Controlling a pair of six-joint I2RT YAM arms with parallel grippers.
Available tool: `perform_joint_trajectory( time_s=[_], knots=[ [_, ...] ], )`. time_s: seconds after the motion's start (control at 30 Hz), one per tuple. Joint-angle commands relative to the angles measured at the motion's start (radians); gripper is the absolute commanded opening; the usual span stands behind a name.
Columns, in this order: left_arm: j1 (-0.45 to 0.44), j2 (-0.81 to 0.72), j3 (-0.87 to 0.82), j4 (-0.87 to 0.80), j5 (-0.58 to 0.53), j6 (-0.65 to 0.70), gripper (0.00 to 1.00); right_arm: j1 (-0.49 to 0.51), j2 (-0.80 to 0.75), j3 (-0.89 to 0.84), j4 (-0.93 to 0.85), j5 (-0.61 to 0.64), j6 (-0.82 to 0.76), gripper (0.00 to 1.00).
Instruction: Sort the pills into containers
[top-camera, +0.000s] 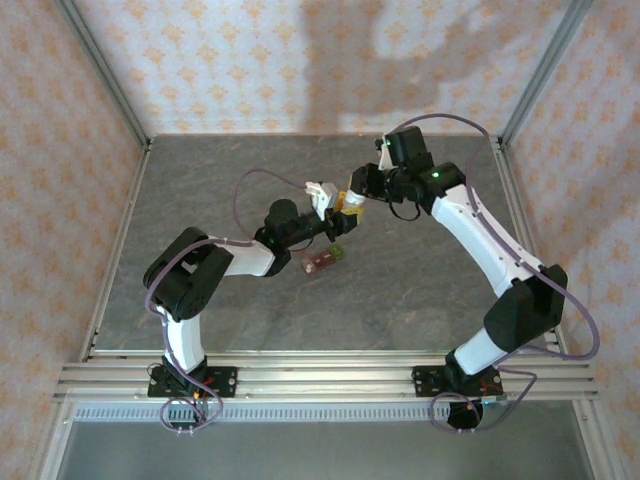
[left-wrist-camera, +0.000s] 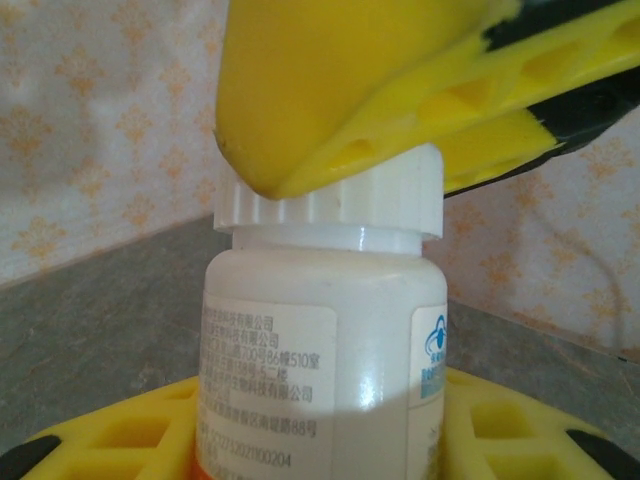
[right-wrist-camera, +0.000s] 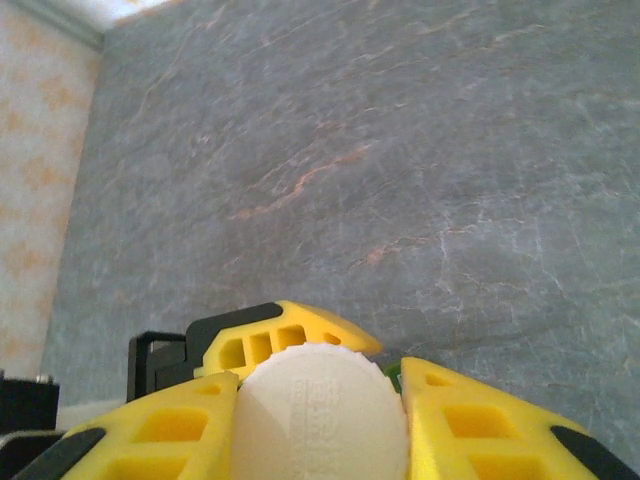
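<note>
Containers (top-camera: 322, 260) — the short brownish-red strip of joined compartments with one green end — lie flat on the grey table (top-camera: 200, 180) near its middle, just below the spot where the two arms meet and apart from both. By my reading the sorting itself has not begun: the work in hand is getting the white bottle (left-wrist-camera: 320, 350) open. The left gripper (left-wrist-camera: 320, 455) is clamped on the bottle's lower body, a yellow finger on either side, and seems to hold it up off the table. The right gripper (right-wrist-camera: 320, 420) is closed round the ribbed white cap (left-wrist-camera: 330, 200), a finger pressed to each side. The cap sits on the neck, so unscrewing it, tipping out the pills and dropping them into the compartments are all left to do. Much is hard to make out — the pills are presumably inside the opaque bottle, so their number and kinds cannot be told. From above, the strip is too small to say whether its lids are open, whether any compartment holds something, or how many compartments there are. The left wrist view cuts the bottle off at the bottom, and its printed label is partly in shade. Whether the cap is loosened at all, or the bottle quite upright, I cannot tell.
</note>
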Motion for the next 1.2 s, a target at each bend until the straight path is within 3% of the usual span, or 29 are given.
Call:
perform_joint_trajectory(
  time_s=[0.0, 0.2, 0.27, 0.37, 0.5, 0.77, 0.97, 1.17],
  knots=[
    [-0.001, -0.028, 0.009, 0.120, -0.010, 0.026, 0.00, 0.059, -0.042, -0.066, 0.038, 0.177, 0.290, 0.32],
    [-0.002, -0.024, 0.009, 0.122, -0.011, 0.024, 0.00, 0.095, -0.046, -0.016, 0.041, 0.222, 0.300, 0.38],
    [-0.002, -0.027, 0.008, 0.122, -0.011, 0.024, 0.00, 0.091, -0.053, 0.015, 0.014, 0.243, 0.244, 0.47],
    [-0.002, -0.032, 0.005, 0.122, -0.011, 0.027, 0.00, 0.072, -0.096, 0.010, 0.021, 0.262, 0.181, 0.71],
    [-0.001, -0.039, 0.002, 0.123, -0.007, 0.029, 0.00, 0.022, -0.148, -0.032, 0.067, 0.180, 0.053, 0.84],
    [-0.001, -0.052, -0.003, 0.124, -0.004, 0.029, 0.00, -0.018, -0.118, -0.053, 0.073, -0.020, -0.226, 0.85],
    [-0.001, -0.053, -0.004, 0.124, -0.004, 0.027, 0.00, -0.018, -0.097, -0.061, 0.107, -0.130, -0.243, 0.78],
    [-0.002, -0.055, -0.004, 0.123, -0.005, 0.024, 0.00, -0.018, -0.073, -0.054, 0.101, -0.128, -0.240, 0.72]
  ],
)
